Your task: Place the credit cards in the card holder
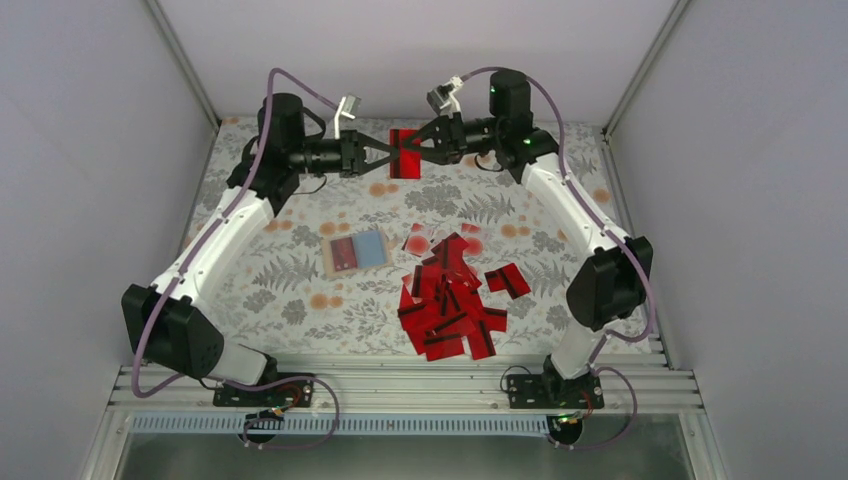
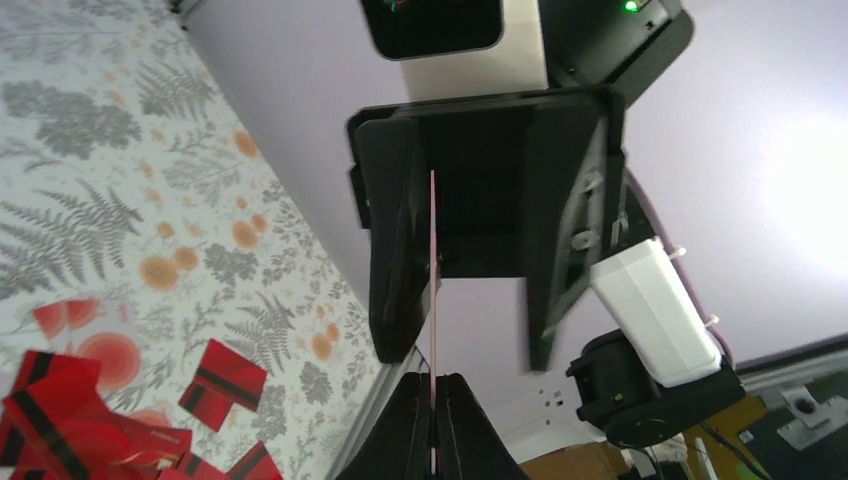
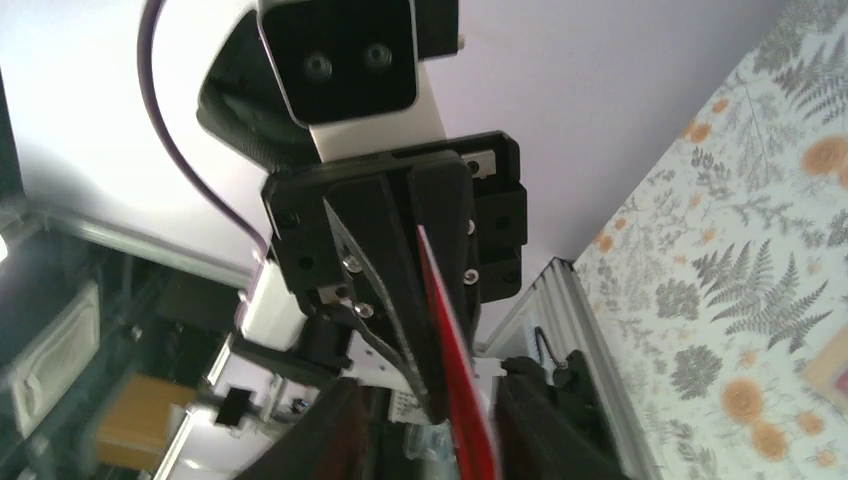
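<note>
so at 12 o'clock above the bench (image 1: 300, 270) the left fingers (image 1: 388, 156) pinch one red credit card (image 1: 405, 166) tight, right fingers (image 1: 422, 147) slightly apart around it

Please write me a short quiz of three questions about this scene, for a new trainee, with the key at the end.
1. True or false: in the top view, the tan flat rectangular card holder lies left of the pile of red black-striped credit cards.
2. Which gripper is shut on the single red card held up in the air? A) left gripper B) right gripper C) neither
3. What is printed on the tablecloth?
Key: 1 true; 2 A; 3 grey ferns and orange flowers.
</note>
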Robot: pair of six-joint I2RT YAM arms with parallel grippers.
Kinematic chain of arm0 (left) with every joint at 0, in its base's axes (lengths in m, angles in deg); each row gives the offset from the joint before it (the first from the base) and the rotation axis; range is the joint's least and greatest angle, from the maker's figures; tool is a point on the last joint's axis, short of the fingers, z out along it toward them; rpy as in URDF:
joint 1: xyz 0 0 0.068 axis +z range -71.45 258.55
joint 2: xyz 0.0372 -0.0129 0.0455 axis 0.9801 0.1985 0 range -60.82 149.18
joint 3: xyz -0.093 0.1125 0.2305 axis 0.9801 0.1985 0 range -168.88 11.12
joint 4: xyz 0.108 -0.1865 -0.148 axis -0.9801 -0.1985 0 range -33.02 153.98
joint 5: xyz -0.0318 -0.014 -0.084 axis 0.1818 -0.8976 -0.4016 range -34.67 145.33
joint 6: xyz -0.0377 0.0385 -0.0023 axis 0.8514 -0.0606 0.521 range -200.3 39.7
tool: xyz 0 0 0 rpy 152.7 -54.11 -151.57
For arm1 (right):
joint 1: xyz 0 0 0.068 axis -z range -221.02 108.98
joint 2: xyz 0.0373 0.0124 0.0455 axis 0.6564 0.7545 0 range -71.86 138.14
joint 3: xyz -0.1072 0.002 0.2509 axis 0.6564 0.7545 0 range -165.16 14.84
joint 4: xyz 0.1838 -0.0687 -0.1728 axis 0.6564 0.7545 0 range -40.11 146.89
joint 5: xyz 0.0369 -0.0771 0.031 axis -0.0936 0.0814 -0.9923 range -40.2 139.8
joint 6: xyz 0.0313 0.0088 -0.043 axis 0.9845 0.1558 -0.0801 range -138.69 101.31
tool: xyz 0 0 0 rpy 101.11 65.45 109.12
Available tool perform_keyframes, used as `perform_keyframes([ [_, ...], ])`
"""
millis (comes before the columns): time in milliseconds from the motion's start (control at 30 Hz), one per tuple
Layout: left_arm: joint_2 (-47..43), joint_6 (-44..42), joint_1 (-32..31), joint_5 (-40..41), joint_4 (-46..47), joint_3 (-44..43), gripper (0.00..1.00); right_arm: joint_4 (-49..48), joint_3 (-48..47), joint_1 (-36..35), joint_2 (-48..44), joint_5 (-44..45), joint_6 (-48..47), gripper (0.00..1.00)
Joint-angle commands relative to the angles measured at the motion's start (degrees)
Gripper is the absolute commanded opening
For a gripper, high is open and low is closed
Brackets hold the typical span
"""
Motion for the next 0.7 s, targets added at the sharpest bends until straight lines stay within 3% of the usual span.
perform_keyframes([
  [0,-3.62,-2.32,2.64,3.18,-4.00,3.12,0.02,10.54,-3.22,0.24,1.48,2.45,-7.31,0.43],
  [67,-5.53,-4.10,5.32,4.75,-7.29,5.70,0.02,13.95,-2.60,0.98,1.40,4.60,-10.51,0.53],
  [133,-7.28,-7.22,7.59,6.77,-11.90,8.40,0.02,16.33,-1.60,1.54,1.28,6.38,-12.67,0.56],
  [467,-11.25,-17.40,16.02,9.12,-20.33,28.10,0.02,20.92,6.69,1.71,1.31,12.61,-19.24,0.57],
  [667,-8.74,-22.29,19.21,8.51,-20.61,34.38,0.02,21.05,9.34,1.71,2.98,13.67,-20.43,0.57],
])
